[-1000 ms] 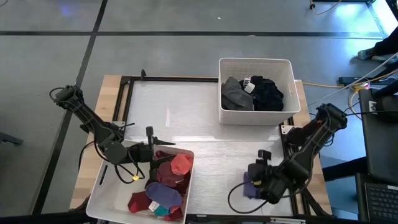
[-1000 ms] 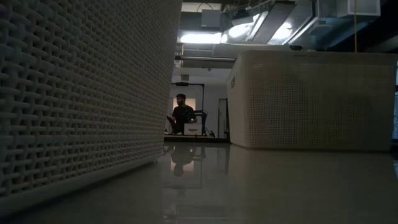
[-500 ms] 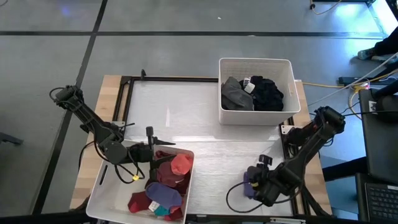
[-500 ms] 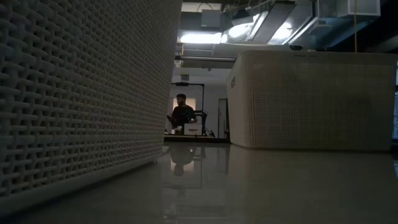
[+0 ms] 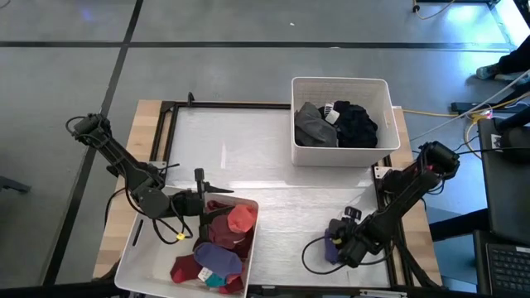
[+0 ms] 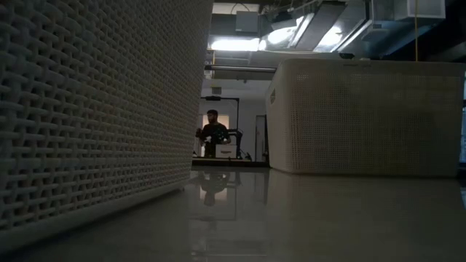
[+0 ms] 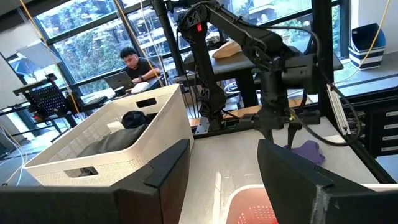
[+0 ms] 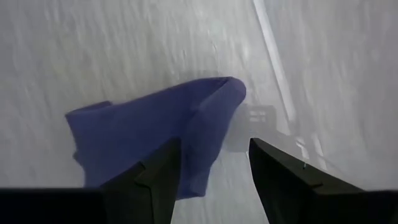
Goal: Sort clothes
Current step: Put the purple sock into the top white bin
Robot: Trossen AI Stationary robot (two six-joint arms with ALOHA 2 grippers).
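Observation:
A purple garment (image 5: 330, 246) lies flat on the table near its right near corner; it also shows in the right wrist view (image 8: 149, 137). My right gripper (image 5: 338, 240) is open just over it, pointing down, one finger over the cloth and one beside it (image 8: 211, 180). My left gripper (image 5: 202, 192) is open and empty at the far rim of the near-left bin (image 5: 141, 248), which holds red, maroon, purple and teal clothes (image 5: 222, 244). Its fingers show in the left wrist view (image 7: 221, 180). The far-right bin (image 5: 339, 80) holds grey and black clothes (image 5: 344, 124). My right gripper comes at the purple garment from above with open fingers. One finger (image 8: 155, 180) stands over the garment's edge (image 8: 186, 168). I cannot tell whether it touches the cloth, which lies flat on the table.
Bare white table top lies between the two bins (image 5: 248, 149). The bin walls fill the low view's left (image 6: 87, 109) and right (image 6: 364, 116). Black frame rails run along the table's edges (image 5: 166, 124). A person (image 6: 213, 135) sits far off in the room.
My right gripper has come down a good way toward the purple garment and shifted slightly toward the table's near side. The garment has stayed where it was.

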